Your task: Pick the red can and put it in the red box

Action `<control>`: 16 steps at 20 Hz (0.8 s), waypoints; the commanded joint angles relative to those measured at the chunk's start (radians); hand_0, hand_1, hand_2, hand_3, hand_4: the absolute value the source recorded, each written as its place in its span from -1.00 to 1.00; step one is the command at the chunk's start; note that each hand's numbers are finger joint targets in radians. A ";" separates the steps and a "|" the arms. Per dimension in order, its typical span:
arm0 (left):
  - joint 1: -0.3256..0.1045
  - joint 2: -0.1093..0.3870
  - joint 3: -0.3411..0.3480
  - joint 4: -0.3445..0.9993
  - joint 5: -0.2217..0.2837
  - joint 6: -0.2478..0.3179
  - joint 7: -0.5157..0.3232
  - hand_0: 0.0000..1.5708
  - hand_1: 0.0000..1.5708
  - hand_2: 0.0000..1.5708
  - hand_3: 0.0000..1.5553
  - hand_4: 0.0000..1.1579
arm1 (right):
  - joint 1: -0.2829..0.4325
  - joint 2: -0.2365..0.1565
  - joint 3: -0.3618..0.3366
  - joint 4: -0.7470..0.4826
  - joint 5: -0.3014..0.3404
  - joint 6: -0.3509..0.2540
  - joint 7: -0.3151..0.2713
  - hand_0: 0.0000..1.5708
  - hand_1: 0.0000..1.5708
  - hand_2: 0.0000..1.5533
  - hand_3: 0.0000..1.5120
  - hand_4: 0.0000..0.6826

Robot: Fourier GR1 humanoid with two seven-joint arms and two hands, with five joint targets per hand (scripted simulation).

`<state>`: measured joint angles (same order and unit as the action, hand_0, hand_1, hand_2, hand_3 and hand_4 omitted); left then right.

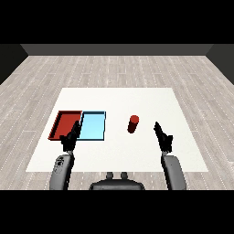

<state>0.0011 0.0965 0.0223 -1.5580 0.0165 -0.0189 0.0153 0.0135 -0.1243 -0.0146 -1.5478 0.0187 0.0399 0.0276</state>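
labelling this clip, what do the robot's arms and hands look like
Two rounded grey forearms rise from the lower corners. Each ends in a black robot hand, the left robot hand and the right robot hand, with slim black fingers and a thumb. No cables show.

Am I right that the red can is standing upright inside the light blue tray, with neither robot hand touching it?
Not quite: the head view shows the red can upright on the white table, to the right of the light blue tray. Neither the left robot hand nor the right robot hand touches it.

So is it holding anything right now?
No. The red can stands alone on the table, between the open right hand and open left hand.
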 commanded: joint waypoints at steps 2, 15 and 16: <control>-0.002 -0.007 -0.001 -0.005 -0.012 -0.008 -0.013 -1.00 -1.00 -1.00 -1.00 -1.00 | -0.038 -0.042 -0.087 0.044 -0.057 0.062 -0.038 -1.00 -1.00 -1.00 -1.00 -1.00; -0.031 -0.017 0.072 -0.003 0.078 -0.100 -0.486 -1.00 -1.00 -1.00 -1.00 -1.00 | -0.083 -0.130 -0.250 0.170 -0.231 0.304 -0.442 -1.00 -1.00 -1.00 -1.00 -1.00; -0.009 -0.089 0.002 -0.027 0.020 -0.035 -0.482 -1.00 -1.00 -1.00 -1.00 -1.00 | -0.122 -0.132 -0.240 0.225 -0.208 0.305 -0.456 -1.00 -1.00 -1.00 -1.00 -1.00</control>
<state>-0.0106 0.0443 0.0448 -1.6099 0.0530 -0.0667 -0.3858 -0.0978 -0.2487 -0.2478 -1.4058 -0.2066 0.3046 -0.3351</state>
